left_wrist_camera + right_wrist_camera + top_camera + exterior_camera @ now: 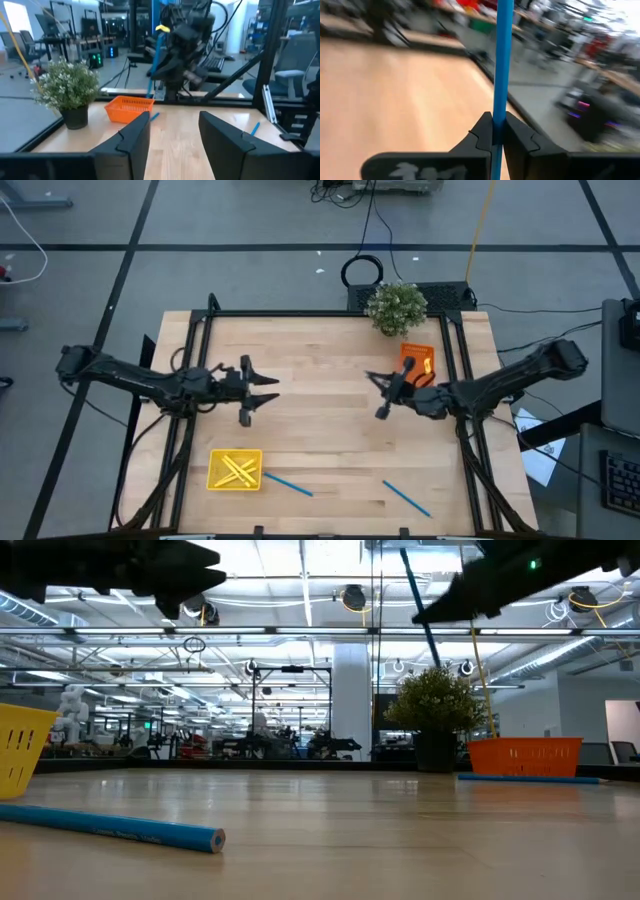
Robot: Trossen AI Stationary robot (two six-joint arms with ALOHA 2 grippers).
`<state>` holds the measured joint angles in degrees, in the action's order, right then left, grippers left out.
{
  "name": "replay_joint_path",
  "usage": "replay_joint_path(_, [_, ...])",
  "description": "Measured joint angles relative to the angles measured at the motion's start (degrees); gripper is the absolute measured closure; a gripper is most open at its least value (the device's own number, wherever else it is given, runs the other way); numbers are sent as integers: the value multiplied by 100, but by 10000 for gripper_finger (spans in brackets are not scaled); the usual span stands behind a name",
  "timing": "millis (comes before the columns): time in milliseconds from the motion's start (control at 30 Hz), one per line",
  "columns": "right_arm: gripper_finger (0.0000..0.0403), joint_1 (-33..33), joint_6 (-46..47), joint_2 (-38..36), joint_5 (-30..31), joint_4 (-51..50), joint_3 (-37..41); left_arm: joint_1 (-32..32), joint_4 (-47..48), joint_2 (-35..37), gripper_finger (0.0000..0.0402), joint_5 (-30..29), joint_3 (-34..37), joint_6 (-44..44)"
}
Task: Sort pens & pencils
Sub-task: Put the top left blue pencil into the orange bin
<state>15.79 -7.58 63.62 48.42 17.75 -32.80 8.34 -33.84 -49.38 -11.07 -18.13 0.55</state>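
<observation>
The room is a big open workshop with ceiling lamps, and in it stands a wooden table (pixel 330 420) inside a dark frame. A small potted plant (pixel 397 308) sits at the far edge of the table.

For the sorting, some part looks done. The yellow tray (pixel 235 470), near the front left corner, holds yellow pencils (pixel 236 469) that lie crossed in it; I cannot count them for sure. The orange tray (pixel 420 362) stands by the right edge, just in front of the plant, and what is inside it I cannot tell.

Four blue sticks are not yet sorted. One blue pencil (pixel 289 483) lies on the wood just beside the yellow tray, near the front edge. A second blue pencil (pixel 407 498) lies also near the front edge, more to the right. A third lies by the orange tray. The fourth blue pencil (pixel 503 60) is pinched between the closed fingers of the right gripper (pixel 381 410), which hangs above the table close to the orange tray.

The left gripper (pixel 245 416) hovers over the left half of the table with its fingers (pixel 131 140) parted and nothing between them.

I judge that the held pencil belongs in the orange tray, and that the three blue ones on the table are left to collect.
</observation>
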Motion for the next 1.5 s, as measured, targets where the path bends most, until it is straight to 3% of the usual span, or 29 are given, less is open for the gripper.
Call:
replay_joint_path(200, [392, -569, -68, -547, 271, -1843, 0, 0, -68, 78, 227, 2, 92, -36])
replay_joint_path(533, [392, -1818, 3418, -978, 392, -4461, -4, 0, -68, 76, 227, 0, 92, -37])
replay_joint_path(667, [392, -2036, 4399, -973, -106, -5166, -1, 0, -66, 76, 227, 22, 92, 11])
replay_joint_path(900, [392, -2177, 5028, -971, -372, -5351, 393, 0, -64, 76, 227, 52, 92, 42])
replay_joint_path(1167, [390, -2456, 5043, -971, -655, -5317, 721, 0, -61, 76, 227, 55, 90, 0])
replay_joint_path(1500, [307, -2476, 4762, -973, -1254, -5274, 723, 0, -61, 76, 227, 59, 90, 18])
